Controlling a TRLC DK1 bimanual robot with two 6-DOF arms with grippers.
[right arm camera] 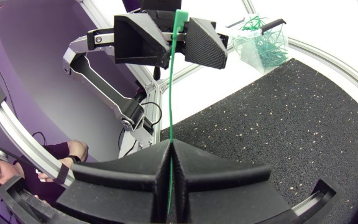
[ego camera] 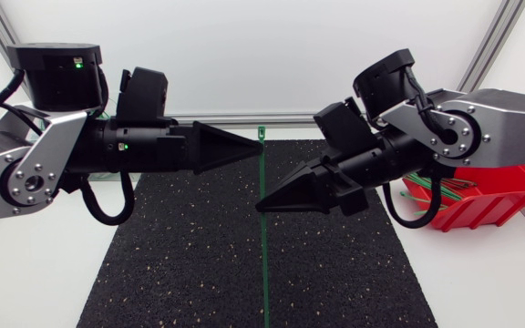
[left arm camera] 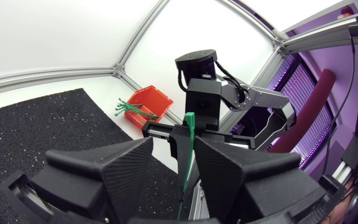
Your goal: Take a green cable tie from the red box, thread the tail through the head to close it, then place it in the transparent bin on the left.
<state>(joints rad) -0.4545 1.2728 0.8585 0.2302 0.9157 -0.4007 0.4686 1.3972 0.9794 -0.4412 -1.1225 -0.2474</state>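
The left arm (ego camera: 35,169) is stretched level over the black mat (ego camera: 180,264) from the mat's left side. The left gripper (ego camera: 255,146) is brought to the mat's midline near its far edge. Its fingers (left arm camera: 129,168) are kept a narrow gap apart, and the head end of the green cable tie (ego camera: 264,255) is seen in that gap, close beside one finger.

The right arm (ego camera: 499,118) is angled down over the mat from its right side. The right gripper (ego camera: 262,206) is set on the same midline, nearer the mat's middle, with its jaws pressed together on the tie. From above, the tie is seen running straight along the mat's midline.

The red box (ego camera: 486,205), with spare ties (left arm camera: 129,107) in it, is set off the mat's far right corner and is partly hidden by the right arm. The transparent bin (right arm camera: 263,40), with heaped ties (right arm camera: 267,50) in it, is seen beyond the mat's left edge.
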